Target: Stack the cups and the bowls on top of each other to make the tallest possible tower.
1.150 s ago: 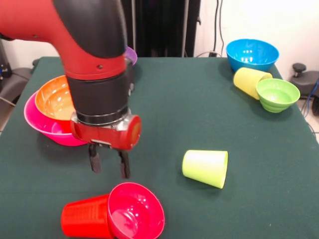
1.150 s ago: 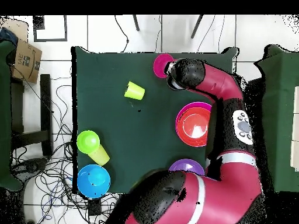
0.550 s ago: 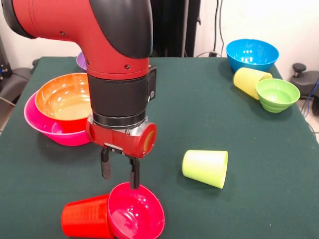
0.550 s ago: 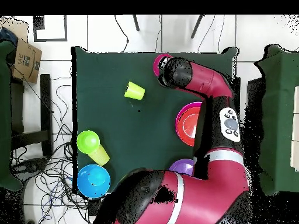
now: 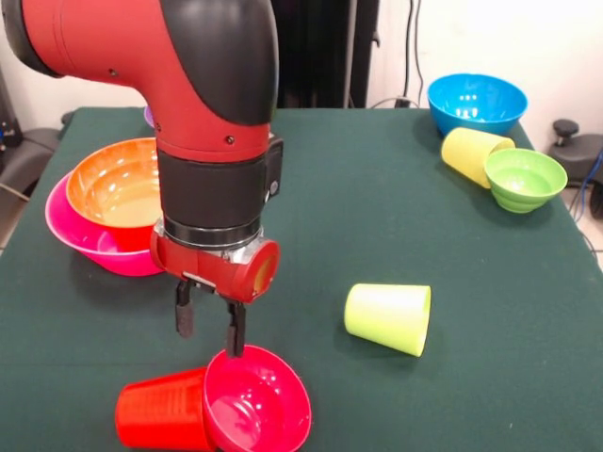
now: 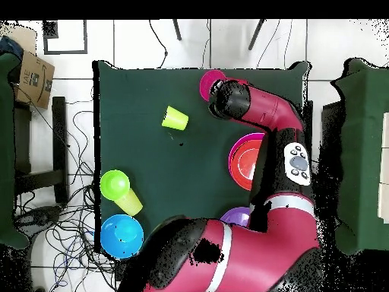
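A small magenta bowl [image 5: 256, 400] lies tipped on its side at the near edge, its base against a red cup [image 5: 158, 416] that also lies on its side. My gripper [image 5: 209, 328] hangs open just above the bowl's far rim, one fingertip [image 5: 234, 337] close to that rim. A lime green cup [image 5: 388, 317] lies on its side to the right. An orange bowl [image 5: 113, 186] sits nested in the pink bowl [image 5: 83, 237] at the left. In the overhead view the arm covers my gripper and the red cup; only part of the magenta bowl [image 6: 207, 82] shows.
At the far right stand a blue bowl [image 5: 477, 102] and a ribbed green bowl [image 5: 524, 179], with a pale yellow cup [image 5: 471, 153] lying between them. A purple bowl [image 6: 237, 217] sits near the robot's base, mostly behind the arm.
My gripper came down and toward the magenta bowl, first shifting right, then a little back left. It stayed open. No cup or bowl moved.
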Controlling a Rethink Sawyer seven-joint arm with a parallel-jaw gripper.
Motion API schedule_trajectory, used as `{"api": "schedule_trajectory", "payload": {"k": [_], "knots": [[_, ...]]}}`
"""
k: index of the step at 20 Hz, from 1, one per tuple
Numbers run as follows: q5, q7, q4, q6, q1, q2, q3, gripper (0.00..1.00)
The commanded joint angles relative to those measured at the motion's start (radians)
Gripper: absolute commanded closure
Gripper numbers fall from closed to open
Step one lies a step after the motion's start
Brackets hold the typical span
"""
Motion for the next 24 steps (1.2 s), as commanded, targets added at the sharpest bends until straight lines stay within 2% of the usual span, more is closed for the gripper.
{"api": "schedule_trajectory", "payload": {"k": [1,8,19,20,24], "knots": [[-0.002,0.202,0.037,-0.083,0.059,0.069,-0.02,0.0],[0.028,0.2,0.057,-0.16,0.052,0.104,0.005,0.0],[0.049,0.183,0.059,-0.196,0.056,0.119,0.008,0.0],[0.048,0.184,0.057,-0.198,0.06,0.12,0.002,1.0],[0.058,0.192,0.065,-0.173,0.067,0.11,-0.001,1.0]]}}
